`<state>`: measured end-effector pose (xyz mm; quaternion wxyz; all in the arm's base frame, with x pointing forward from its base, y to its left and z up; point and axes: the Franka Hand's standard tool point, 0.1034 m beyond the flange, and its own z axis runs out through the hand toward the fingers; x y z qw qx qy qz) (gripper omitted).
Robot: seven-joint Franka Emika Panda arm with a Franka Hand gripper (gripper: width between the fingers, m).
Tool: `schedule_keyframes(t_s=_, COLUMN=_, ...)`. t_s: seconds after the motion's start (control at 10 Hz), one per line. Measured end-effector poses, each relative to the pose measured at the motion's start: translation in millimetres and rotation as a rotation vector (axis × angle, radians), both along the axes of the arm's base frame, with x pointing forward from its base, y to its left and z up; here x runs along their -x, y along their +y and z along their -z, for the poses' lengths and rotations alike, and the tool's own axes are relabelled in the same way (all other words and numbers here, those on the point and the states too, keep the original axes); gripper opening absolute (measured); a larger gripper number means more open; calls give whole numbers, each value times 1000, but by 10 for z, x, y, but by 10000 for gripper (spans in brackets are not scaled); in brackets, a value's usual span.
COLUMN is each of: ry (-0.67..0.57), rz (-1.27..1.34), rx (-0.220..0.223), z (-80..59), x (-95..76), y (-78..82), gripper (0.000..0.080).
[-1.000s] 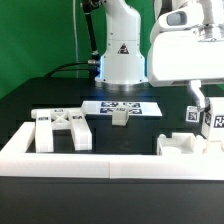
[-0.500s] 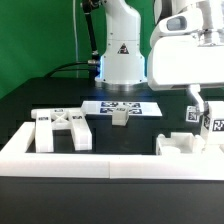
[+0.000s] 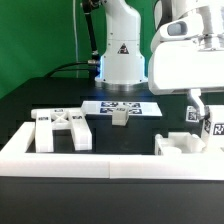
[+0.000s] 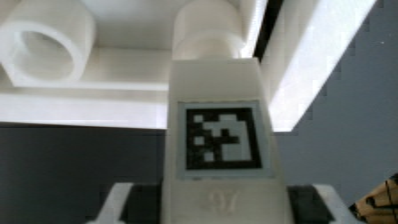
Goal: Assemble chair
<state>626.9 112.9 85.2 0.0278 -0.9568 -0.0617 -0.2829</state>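
1. Wrist view: the tagged post [image 4: 221, 120] is clenched between the claw's [image 4: 217, 203] fingers, its long axis running straight out from the claw.
2. The notched block [image 3: 178, 145] lies just below the claw.
3. The X-braced panel [image 3: 62, 128] lies well apart from the claw, toward the exterior view's left.

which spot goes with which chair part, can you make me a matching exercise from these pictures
Parts:
1. X-braced panel
2. small block
3. notched block
4. tagged piece

Places:
A. mid-table, at the marker board
B. between the fingers of the pincer
C. exterior view's left, just behind the border wall
D. exterior view's right, just behind the border wall

Pairs: 1-C, 2-A, 3-D, 4-B
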Motion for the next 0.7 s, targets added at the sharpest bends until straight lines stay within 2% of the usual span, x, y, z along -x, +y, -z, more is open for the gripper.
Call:
schedule_keyframes(t_s=0.3, ry=-53, rz=-2, rx=-2, z=3, x=-13, y=3, gripper=294)
schedule_keyframes(t_s=0.4, ry=-46, rz=-5, rx=0, z=13, x=-9, y=3, gripper=355)
schedule_keyframes(t_s=0.5, ry=-46, rz=-9, rx=3, z=15, x=-9, y=3, gripper=490)
schedule_keyframes(t_s=0.6, ry=-46, rz=-11, rx=5, z=16, x=-8, y=3, gripper=490)
schedule_keyframes(t_s=0.7, ry=-47, rz=-14, rx=7, z=16, x=-8, y=3, gripper=619)
